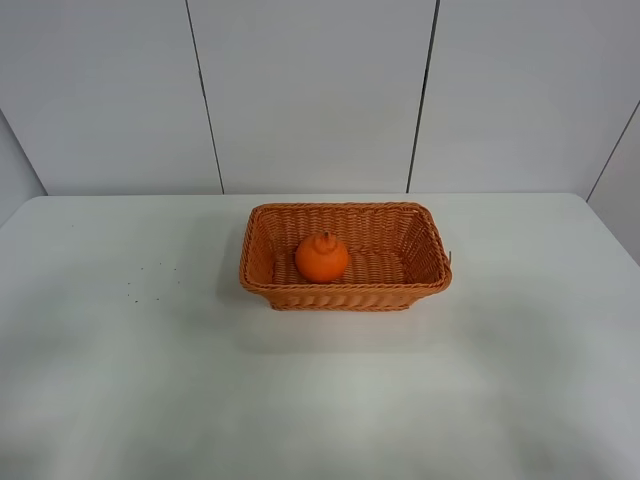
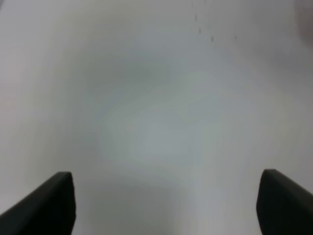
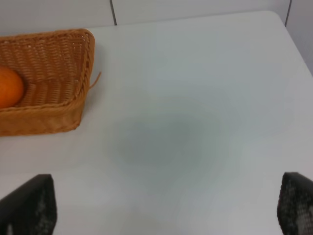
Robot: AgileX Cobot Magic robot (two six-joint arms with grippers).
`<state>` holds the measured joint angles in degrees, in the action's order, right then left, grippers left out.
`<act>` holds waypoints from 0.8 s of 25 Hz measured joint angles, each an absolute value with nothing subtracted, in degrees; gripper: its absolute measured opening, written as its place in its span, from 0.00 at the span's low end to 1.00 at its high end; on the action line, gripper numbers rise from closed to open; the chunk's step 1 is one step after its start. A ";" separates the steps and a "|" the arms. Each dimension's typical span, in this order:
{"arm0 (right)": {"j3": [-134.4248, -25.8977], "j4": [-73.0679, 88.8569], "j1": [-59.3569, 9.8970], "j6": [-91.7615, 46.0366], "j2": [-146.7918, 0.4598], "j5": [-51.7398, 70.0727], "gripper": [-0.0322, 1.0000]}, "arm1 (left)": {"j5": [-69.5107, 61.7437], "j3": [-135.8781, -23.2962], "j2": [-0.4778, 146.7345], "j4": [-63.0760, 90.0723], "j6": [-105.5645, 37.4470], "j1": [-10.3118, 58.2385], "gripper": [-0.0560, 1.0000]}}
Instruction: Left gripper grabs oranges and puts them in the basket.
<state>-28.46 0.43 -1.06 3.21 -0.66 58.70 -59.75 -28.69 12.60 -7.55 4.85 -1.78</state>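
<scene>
White table point(image 1: 150, 380), orange point(image 1: 321, 258) in basket point(image 1: 345, 296), clear of jaws.

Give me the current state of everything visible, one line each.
orange: inside the basket, left of centre, stem bump up, not held.
basket: upright on the table, holding only the orange.
left gripper: open, empty, over bare table.
right gripper: open, empty, off to the side of the basket.
table: white, a few dark specks left of the basket.

Orange point(image 3: 10, 87): cut off by the right wrist view's edge.
Basket point(image 3: 58, 54): partly out of frame.
Left gripper point(image 2: 166, 205): only blurred fingertips point(image 2: 46, 205) show.
</scene>
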 joint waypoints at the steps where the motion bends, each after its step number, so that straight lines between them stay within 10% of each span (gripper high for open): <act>1: -28.46 0.43 -1.06 3.21 -0.66 58.70 0.70 | -60.00 -28.55 12.11 -7.48 4.85 -1.78 0.86; 20: -28.46 0.43 -1.06 3.21 -0.66 58.70 0.70 | -60.24 -28.44 -0.20 -6.88 4.29 -1.78 0.86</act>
<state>-28.46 0.43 -1.06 3.21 -0.66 58.70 -60.24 -28.44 -0.20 -6.88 4.29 -1.78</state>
